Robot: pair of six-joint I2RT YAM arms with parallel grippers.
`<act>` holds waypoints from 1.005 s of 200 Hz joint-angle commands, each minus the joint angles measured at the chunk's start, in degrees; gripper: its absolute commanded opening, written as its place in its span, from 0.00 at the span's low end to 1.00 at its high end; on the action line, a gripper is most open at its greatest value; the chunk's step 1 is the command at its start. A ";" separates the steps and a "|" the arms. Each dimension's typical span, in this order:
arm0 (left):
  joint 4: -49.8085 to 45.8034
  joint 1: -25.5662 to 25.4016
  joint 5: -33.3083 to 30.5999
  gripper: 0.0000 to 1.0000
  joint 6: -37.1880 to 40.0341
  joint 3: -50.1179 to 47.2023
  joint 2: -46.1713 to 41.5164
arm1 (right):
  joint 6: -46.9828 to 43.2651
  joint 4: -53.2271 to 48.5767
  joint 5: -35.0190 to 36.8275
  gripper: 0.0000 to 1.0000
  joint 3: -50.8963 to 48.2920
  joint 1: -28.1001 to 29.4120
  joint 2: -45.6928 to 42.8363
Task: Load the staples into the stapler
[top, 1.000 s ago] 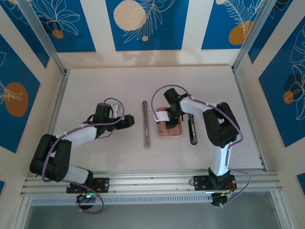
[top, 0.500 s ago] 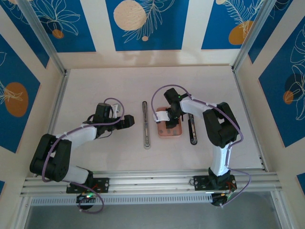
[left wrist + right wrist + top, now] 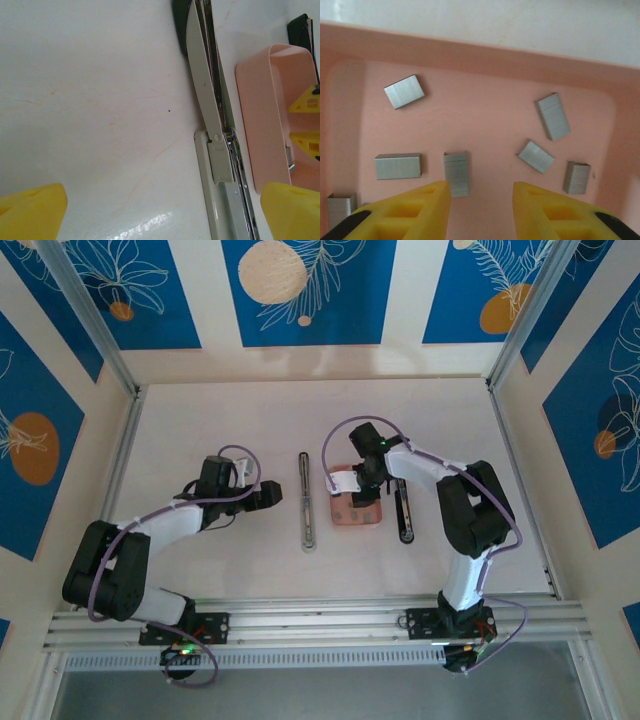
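Note:
Several small grey staples (image 3: 456, 172) lie scattered on the floor of the pink tray (image 3: 485, 55). My right gripper (image 3: 481, 200) hangs open just above them, one strip right beside its left finger (image 3: 412, 210) and nothing held. From above, that gripper (image 3: 363, 494) is over the tray (image 3: 355, 518). The stapler (image 3: 307, 502) lies opened flat left of the tray, its silver-grey rail (image 3: 220, 165) running towards the camera. A narrow black bar (image 3: 404, 512) lies right of the tray. My left gripper (image 3: 276, 496) rests open just left of the stapler, its yellow fingers (image 3: 30, 212) spread wide.
The right gripper's yellow fingertips (image 3: 306, 102) show inside the pink tray (image 3: 260, 115). The tray walls close in around the staples. Bare pale tabletop (image 3: 220, 430) lies left of and beyond the stapler. Aluminium rails (image 3: 300, 615) border the near edge.
The right arm's elbow has swung slightly right and its gripper has shifted a little over the tray. The left arm and the stapler have not moved.

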 commanded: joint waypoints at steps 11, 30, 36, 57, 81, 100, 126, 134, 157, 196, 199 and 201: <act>-0.17 0.70 -0.51 0.99 -0.30 0.21 -0.38 | -1.15 -1.02 0.97 0.39 -0.22 0.99 1.52; -0.25 0.70 -0.57 0.99 -0.20 0.20 -0.39 | -0.93 -0.84 0.89 0.39 0.13 1.33 2.33; -0.25 0.64 -0.64 0.99 -0.21 0.20 -0.39 | -0.77 -0.77 0.80 0.39 0.28 1.47 2.56; -0.09 0.64 -0.69 0.99 -0.13 0.37 -0.13 | -0.56 -0.76 0.80 0.39 0.64 1.63 3.36; -0.04 0.66 -0.51 0.99 -0.10 0.65 0.31 | -0.05 -0.74 0.71 0.39 0.91 1.74 4.12; -0.08 0.68 -0.46 0.99 -0.06 0.72 0.47 | 0.06 -0.67 0.80 0.38 1.08 1.79 4.73; -0.08 0.67 -0.51 0.99 -0.06 0.70 0.47 | 0.51 -0.65 0.53 0.36 1.17 1.78 5.33; -0.08 0.66 -0.51 0.99 -0.11 0.64 0.49 | 0.59 -0.67 0.60 0.35 1.17 1.82 5.69; -0.01 0.69 -0.52 0.99 -0.03 0.66 0.44 | 1.21 -0.67 0.53 0.29 1.34 1.92 6.67; 0.01 0.71 -0.71 0.99 -0.11 0.73 0.47 | 2.79 0.15 0.57 0.20 1.12 2.35 6.80; 0.01 0.68 -0.69 0.99 -0.08 0.82 0.51 | 2.97 0.24 0.66 0.20 0.98 2.39 6.72; 0.01 0.70 -0.62 0.99 -0.05 0.82 0.51 | 3.03 0.35 0.70 0.20 0.93 2.44 6.61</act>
